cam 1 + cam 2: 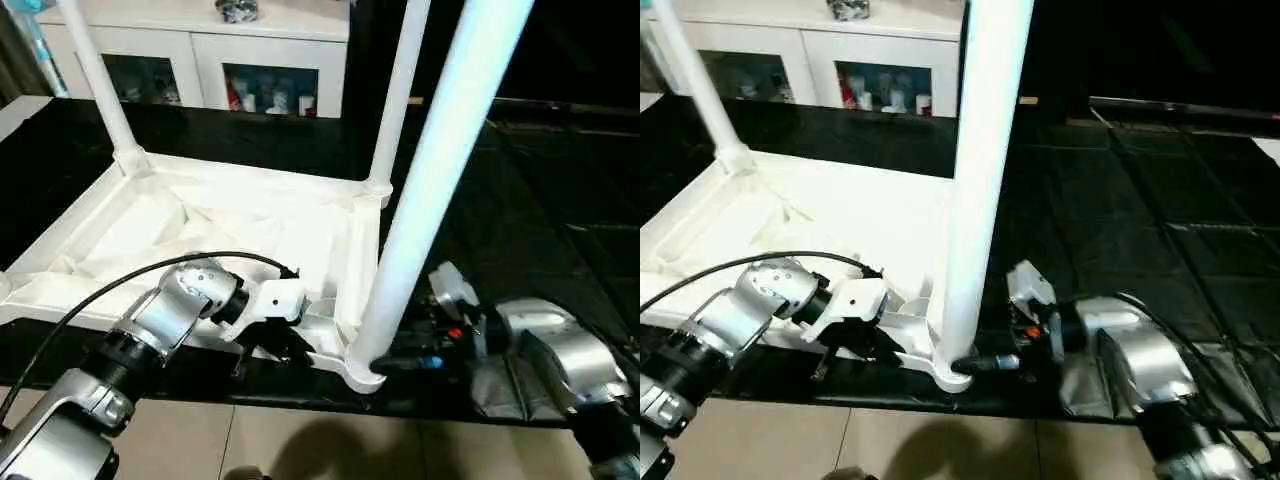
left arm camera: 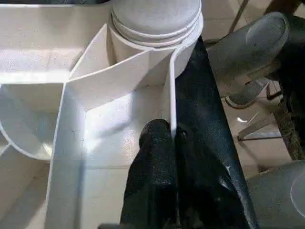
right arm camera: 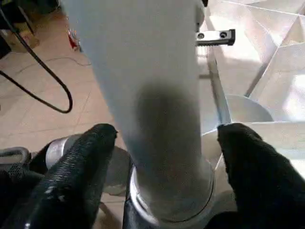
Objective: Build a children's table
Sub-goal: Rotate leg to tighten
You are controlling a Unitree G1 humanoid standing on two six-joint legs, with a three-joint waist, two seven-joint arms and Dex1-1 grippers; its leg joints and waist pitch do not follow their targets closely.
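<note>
1. The children's table (image 1: 230, 225) lies upside down on the black desk (image 1: 560, 200), its near corner socket (image 1: 362, 368) at the desk's front edge.
2. The near leg (image 1: 440, 170) stands in that socket, straddled low by the right gripper (image 3: 162, 157) with fingers (image 3: 76, 176) wide, apparently not clamped.
3. The rim wall beside the socket is pinched by the left gripper (image 2: 174, 143), fingers narrow.
4. The leg should be kept upright and pressed straight down while the top is steadied.
5. Two far legs (image 1: 100, 75) are already seated, before the cabinet (image 1: 200, 45).
</note>
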